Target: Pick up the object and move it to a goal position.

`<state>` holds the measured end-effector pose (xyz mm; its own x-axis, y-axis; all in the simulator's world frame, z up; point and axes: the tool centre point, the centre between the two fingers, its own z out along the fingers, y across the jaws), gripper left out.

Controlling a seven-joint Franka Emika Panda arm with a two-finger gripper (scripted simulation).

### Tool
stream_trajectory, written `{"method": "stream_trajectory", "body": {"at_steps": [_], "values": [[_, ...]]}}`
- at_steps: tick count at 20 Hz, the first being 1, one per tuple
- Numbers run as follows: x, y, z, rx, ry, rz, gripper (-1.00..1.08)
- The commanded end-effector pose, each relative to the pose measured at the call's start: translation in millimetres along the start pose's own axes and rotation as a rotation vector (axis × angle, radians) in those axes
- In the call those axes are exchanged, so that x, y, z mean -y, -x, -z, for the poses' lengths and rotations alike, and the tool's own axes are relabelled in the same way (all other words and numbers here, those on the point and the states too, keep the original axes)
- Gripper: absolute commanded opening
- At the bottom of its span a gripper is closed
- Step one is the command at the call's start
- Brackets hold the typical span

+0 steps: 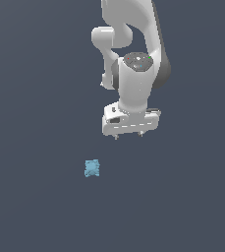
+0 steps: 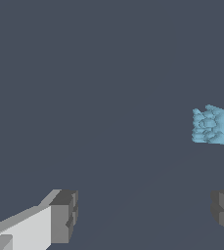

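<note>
The white robot gripper (image 1: 129,134), jaws apart, hangs beside the small lumpy light-blue object (image 1: 91,168); descending unaligned risks missing it.

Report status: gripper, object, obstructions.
Gripper open, empty, apart from the target. Light-blue object on the floor, toward the exterior view's left of the gripper, ungrasped. Nothing seen between them.

Both renders are evenly and flatly lit, with a dim slate-grey floor (image 1: 35,206) showing no glare. The white arm (image 1: 133,83) is brightest on its front, shading grey toward the frame's right. The light-blue object (image 1: 91,168) casts no clear shadow. Edges look soft and slightly pixelated; no lens distortion shows.
</note>
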<state>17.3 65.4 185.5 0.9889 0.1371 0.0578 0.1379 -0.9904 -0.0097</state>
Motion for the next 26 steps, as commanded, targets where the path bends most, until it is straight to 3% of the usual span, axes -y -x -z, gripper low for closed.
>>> {"method": "stream_trajectory", "body": {"at_steps": [1, 10, 26], "values": [[-2, -1, -1, 0.001, 0.001, 0.024, 1.0], [-16, -9, -10, 0.01, 0.006, 0.173, 1.0], [-54, -26, -34, 0.031, 0.009, 0.558, 1.0]]}}
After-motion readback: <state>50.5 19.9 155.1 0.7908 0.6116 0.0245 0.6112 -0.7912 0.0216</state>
